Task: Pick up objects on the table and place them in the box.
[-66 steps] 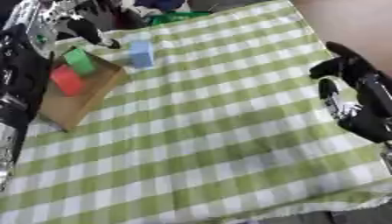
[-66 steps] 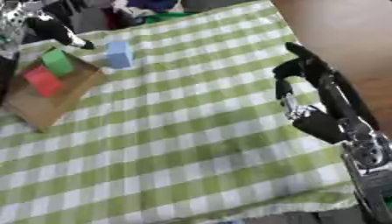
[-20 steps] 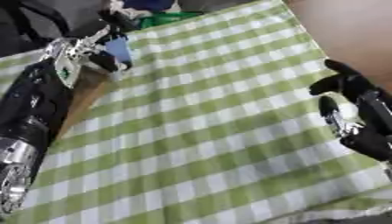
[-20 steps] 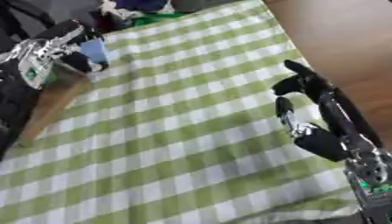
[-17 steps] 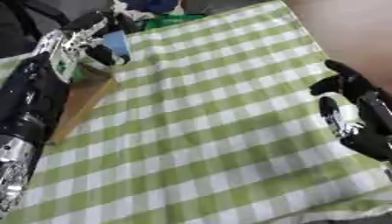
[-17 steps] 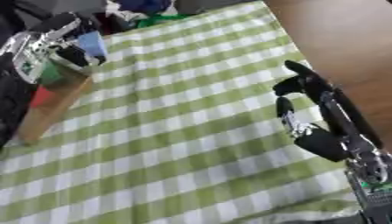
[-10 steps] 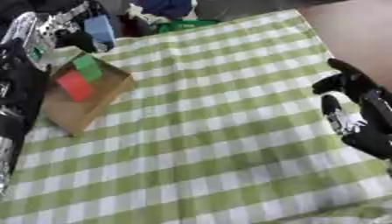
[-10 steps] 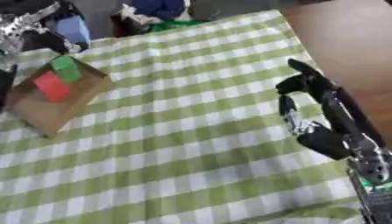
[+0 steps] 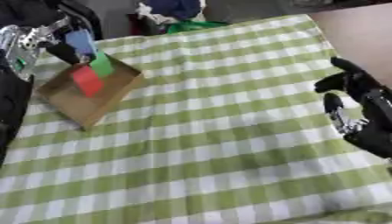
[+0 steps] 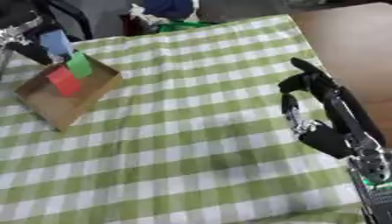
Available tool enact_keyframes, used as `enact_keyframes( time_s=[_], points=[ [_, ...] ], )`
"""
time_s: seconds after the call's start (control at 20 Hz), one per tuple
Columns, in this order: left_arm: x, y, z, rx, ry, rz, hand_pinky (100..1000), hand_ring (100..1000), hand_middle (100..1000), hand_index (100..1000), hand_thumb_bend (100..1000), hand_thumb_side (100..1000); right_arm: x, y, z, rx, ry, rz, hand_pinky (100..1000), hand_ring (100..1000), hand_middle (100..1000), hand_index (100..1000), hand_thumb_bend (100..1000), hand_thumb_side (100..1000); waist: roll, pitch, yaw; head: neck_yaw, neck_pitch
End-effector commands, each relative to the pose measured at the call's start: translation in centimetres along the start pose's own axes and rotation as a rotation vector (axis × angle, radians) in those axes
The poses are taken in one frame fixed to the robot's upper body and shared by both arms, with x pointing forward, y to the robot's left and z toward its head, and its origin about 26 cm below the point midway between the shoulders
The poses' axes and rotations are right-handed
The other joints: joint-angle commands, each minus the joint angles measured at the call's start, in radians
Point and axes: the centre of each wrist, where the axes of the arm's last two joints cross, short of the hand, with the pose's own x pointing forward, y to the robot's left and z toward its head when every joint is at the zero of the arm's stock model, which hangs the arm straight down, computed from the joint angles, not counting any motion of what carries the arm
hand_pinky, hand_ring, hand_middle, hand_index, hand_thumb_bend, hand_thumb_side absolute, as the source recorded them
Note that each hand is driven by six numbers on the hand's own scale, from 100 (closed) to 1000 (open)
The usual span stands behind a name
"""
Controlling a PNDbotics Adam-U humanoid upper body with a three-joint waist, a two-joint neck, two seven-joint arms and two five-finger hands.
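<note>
A shallow cardboard box point(image 9: 76, 103) lies at the left of the green-checked cloth, with a red block point(image 9: 86, 80) and a green block point(image 9: 101, 64) inside. A light blue block point(image 9: 79, 41) hangs just above the box's far corner, and my left hand point(image 9: 55, 47) is shut on it. My right hand point(image 10: 310, 100) hovers over the cloth's right edge, fingers relaxed, holding nothing.
The green-checked cloth point(image 9: 214, 144) covers the table, with bare brown tabletop point(image 10: 348, 48) to the right. Dark clothing and a green item point(image 9: 187, 25) lie past the far edge.
My left hand has lifted the blue block off the cloth and carried it to above the box's far corner. The camera has tilted. My right hand has stayed put.
</note>
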Motion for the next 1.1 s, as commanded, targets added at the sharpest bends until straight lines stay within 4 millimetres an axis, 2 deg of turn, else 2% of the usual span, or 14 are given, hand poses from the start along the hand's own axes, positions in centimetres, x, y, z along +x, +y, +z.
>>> enact_keyframes(
  time_s=[0.05, 0.35, 0.5, 0.6, 0.8, 0.95, 1.1],
  points=[
    [-1.2, 0.9, 0.4, 0.042, 0.051, 0.008, 715, 614, 581, 792, 370, 151, 0.3, -0.6, -0.3, -0.011, -0.02, 0.008, 853, 720, 680, 1000, 100, 608, -0.006, -0.013, -0.002, 0.002, -0.006],
    [-1.7, -0.2, 0.3, 0.003, 0.071, 0.033, 755, 699, 704, 842, 431, 168, 0.3, -0.5, -0.2, -0.011, -0.018, 0.007, 853, 720, 680, 1000, 100, 609, -0.003, -0.012, -0.002, 0.001, -0.002],
    [-1.7, -0.1, 0.4, 0.001, 0.054, 0.032, 789, 749, 773, 877, 528, 209, 0.3, -0.5, -0.2, -0.01, -0.017, 0.006, 853, 720, 680, 1000, 100, 610, -0.003, -0.012, -0.001, 0.0, -0.001],
    [-1.6, 0.4, 0.4, 0.017, 0.043, 0.024, 808, 770, 813, 895, 554, 223, 0.2, -0.5, -0.2, -0.009, -0.016, 0.007, 853, 721, 680, 1000, 100, 608, -0.003, -0.013, 0.0, -0.001, -0.001],
    [-1.2, 2.4, 0.9, 0.136, 0.003, 0.039, 785, 748, 780, 885, 556, 245, 0.3, -0.6, -0.2, -0.011, -0.019, 0.005, 853, 722, 680, 1000, 100, 606, -0.005, -0.016, 0.004, -0.004, -0.002],
    [-0.7, 4.8, 2.0, 0.298, -0.068, 0.059, 765, 737, 759, 880, 560, 277, 0.3, -0.6, -0.2, -0.012, -0.018, 0.007, 853, 722, 680, 1000, 100, 605, -0.006, -0.017, 0.01, -0.002, 0.001],
    [0.0, 6.7, 3.7, 0.45, -0.178, 0.103, 740, 729, 743, 872, 543, 251, 0.3, -0.7, -0.2, -0.016, -0.018, 0.006, 853, 722, 680, 1000, 100, 606, -0.006, -0.017, 0.017, -0.001, 0.007]
  ],
)
